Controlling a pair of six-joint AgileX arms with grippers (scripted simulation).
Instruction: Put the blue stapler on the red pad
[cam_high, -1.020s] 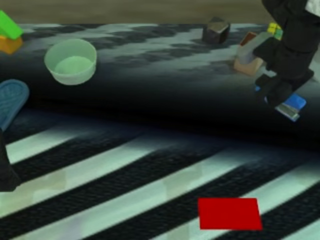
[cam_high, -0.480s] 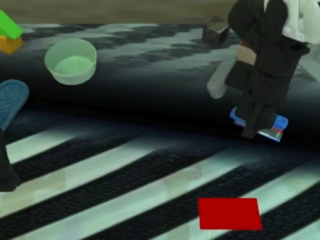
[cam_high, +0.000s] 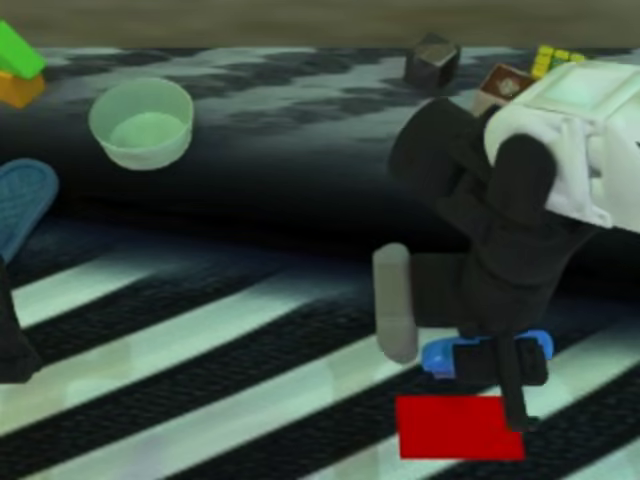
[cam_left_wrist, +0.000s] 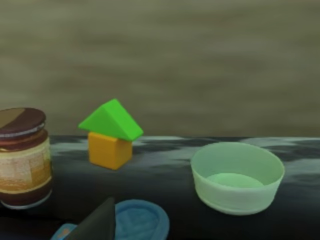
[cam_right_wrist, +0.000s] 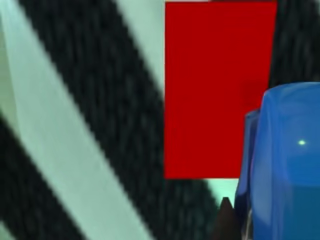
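Red pad (cam_high: 455, 428): lying flat at the lower right of the top view, a plain bright-red rectangle; its right edge is being crossed by a dark finger of the right gripper. In the right wrist view the red pad (cam_right_wrist: 220, 90) is filling the upper middle, its top edge running out of frame.

Blue stapler (cam_high: 487, 355): showing as a rounded bright-blue bar just above the pad's upper edge in the top view, lying left to right. Its middle is being covered by the gripper; only the two blue ends are showing. In the right wrist view the blue stapler (cam_right_wrist: 282, 165) is bulging in at the lower right, glossy blue, cut off by the frame.

Right gripper (cam_high: 508, 372): reaching down at the lower right of the top view, fingers clamping on the blue stapler and carrying it over the striped cloth beside the pad. Whether the stapler is touching the cloth is hard to make out.

Left gripper (cam_high: 14, 350): sitting parked at the left edge of the top view, mostly cut off; fingers impossible to judge.

Teal oval object (cam_high: 22, 205): lying at the left edge, partly cut off.

Green bowl (cam_high: 141, 122): standing upper left.

Green and orange blocks (cam_high: 18, 64): sitting in the upper left corner, cropped.

Dark block (cam_high: 431, 60): resting at the upper middle-right.

Tan box (cam_high: 503, 84): peeking out at the upper right, largely hidden behind the right arm.

Jar (cam_left_wrist: 22, 157): standing at the left of the left wrist view, partly cut off.
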